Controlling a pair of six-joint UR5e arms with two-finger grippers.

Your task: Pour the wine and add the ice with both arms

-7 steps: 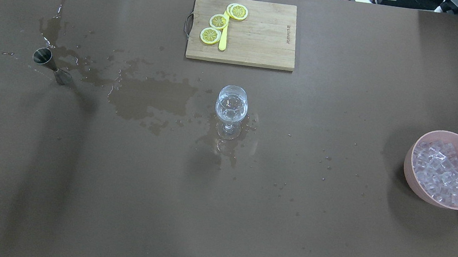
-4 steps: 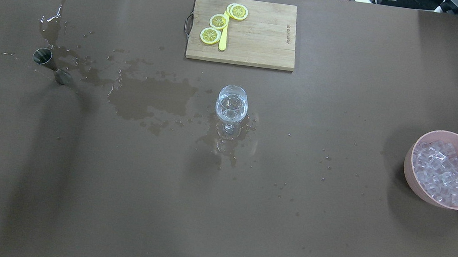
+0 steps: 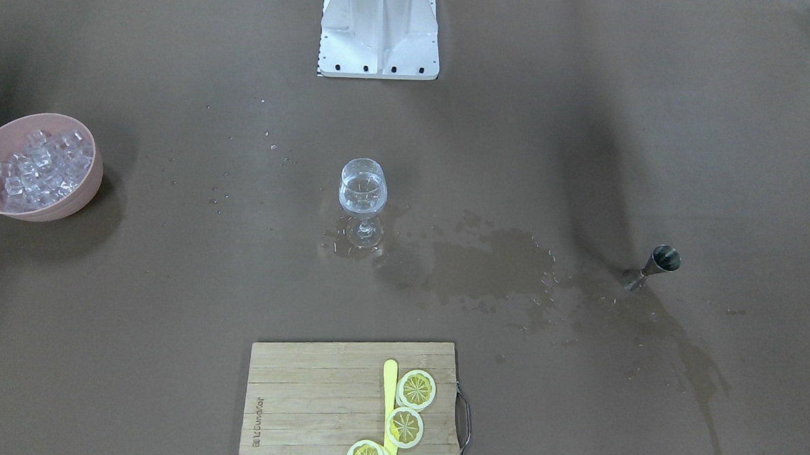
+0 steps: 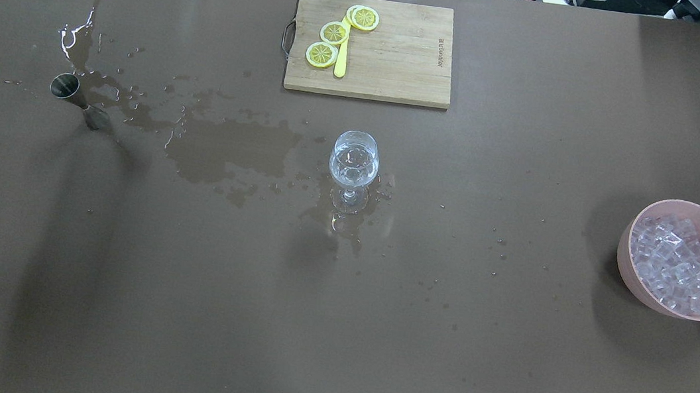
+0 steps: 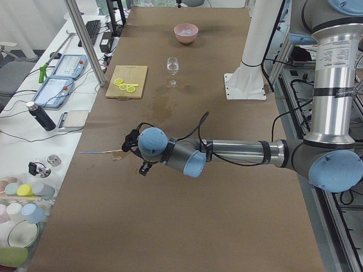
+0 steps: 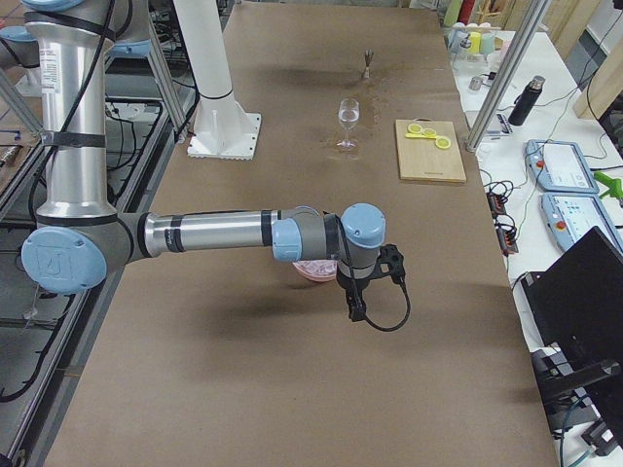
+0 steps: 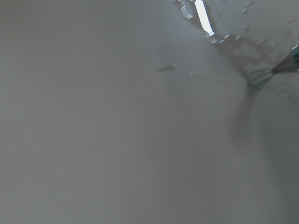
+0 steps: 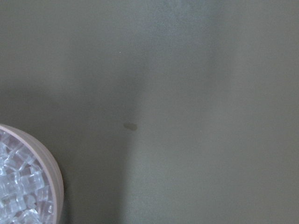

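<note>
Wine: small measure in the stemmed glass, upright at table centre; pouring judged done. Ice: heaped in a pink bowl at the robot's right; possibly cubes in the glass too, too clear to confirm, so adding may remain. Jigger: upright, far left, beside a wide spill. Left gripper near the jigger, right gripper beside the bowl: parted or closed, cannot tell. Brown table cover; cutting board, lemon slices; side bench with equipment.

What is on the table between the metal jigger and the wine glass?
Only spilled liquid: a wide wet patch with scattered drops lies between the jigger and the glass. No object stands there. The overhead view shows it clearest.
</note>
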